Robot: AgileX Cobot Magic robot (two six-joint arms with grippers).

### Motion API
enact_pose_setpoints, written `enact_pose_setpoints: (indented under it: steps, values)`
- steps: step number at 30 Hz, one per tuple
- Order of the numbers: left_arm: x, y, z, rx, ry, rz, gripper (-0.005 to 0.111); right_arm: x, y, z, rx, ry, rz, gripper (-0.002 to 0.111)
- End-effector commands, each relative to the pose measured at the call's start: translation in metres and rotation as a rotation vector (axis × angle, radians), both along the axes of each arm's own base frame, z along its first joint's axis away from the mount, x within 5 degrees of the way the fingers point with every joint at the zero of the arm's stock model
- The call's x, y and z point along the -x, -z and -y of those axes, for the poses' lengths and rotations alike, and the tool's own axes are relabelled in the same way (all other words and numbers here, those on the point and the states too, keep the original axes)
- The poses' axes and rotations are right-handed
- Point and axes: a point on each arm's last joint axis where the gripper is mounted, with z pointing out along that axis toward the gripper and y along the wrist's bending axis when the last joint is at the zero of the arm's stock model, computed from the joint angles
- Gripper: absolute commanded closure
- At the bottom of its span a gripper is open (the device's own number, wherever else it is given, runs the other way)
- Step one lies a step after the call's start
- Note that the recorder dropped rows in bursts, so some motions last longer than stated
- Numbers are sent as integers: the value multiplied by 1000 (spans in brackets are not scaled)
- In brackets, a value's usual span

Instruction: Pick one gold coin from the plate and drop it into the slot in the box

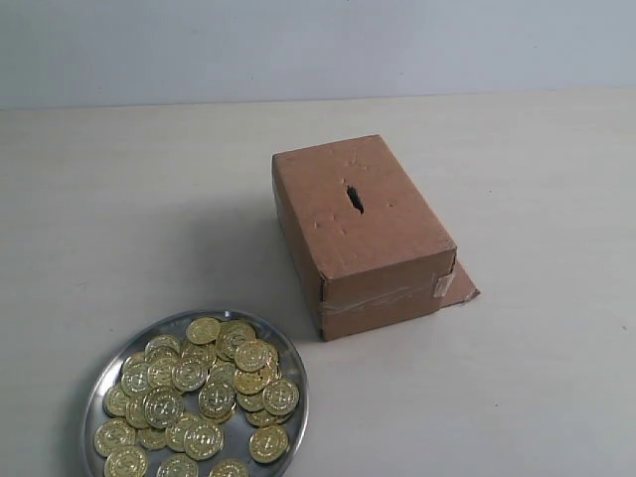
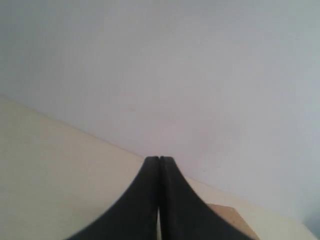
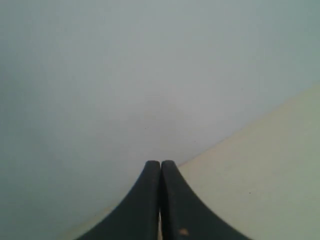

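A round silver plate (image 1: pixel 294 370) lies at the front left of the table, heaped with several gold coins (image 1: pixel 204 386). Behind it to the right stands the brown cardboard box (image 1: pixel 383 260), with the dark ragged slot (image 1: pixel 354 199) in the middle of its top and clear tape on its near end. Neither arm appears in the exterior view. My left gripper (image 2: pixel 159 159) is shut with nothing between its black fingers, and a corner of the box (image 2: pixel 231 216) shows beside it. My right gripper (image 3: pixel 160 163) is shut too, pointing at the wall and table edge.
A loose cardboard flap (image 1: pixel 462 286) sticks out at the box's right base. The pale table (image 1: pixel 537 199) stretches bare around box and plate, ending at a grey-white wall (image 1: pixel 318 45) behind.
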Motion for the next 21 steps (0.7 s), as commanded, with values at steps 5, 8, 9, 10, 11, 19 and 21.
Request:
enact_pose_setpoints:
  steps: [5, 8, 9, 10, 11, 19, 21]
  values:
    - [-24, -94, 32, -805, 386, 9, 107, -19, -77, -17, 480, -274, -319, 108]
    - [-65, -91, 53, -1122, 610, -59, 107, -53, -81, -21, 591, -402, -488, 108]
    - [-79, -87, 60, -1196, 691, -76, 107, -65, -79, -22, 591, -433, -536, 108]
    - [-91, -83, 67, -1245, 757, -79, 107, -74, -78, -24, 576, -455, -564, 108]
    - [-104, -77, 78, -1299, 838, -63, 107, -88, -73, -26, 562, -477, -600, 108]
    - [-158, 11, 143, -1872, 1639, 137, 107, -144, -33, -39, 492, -671, -739, 108]
    - [-164, 29, 153, -1923, 1731, 129, 107, -149, -26, -39, 480, -681, -771, 108]
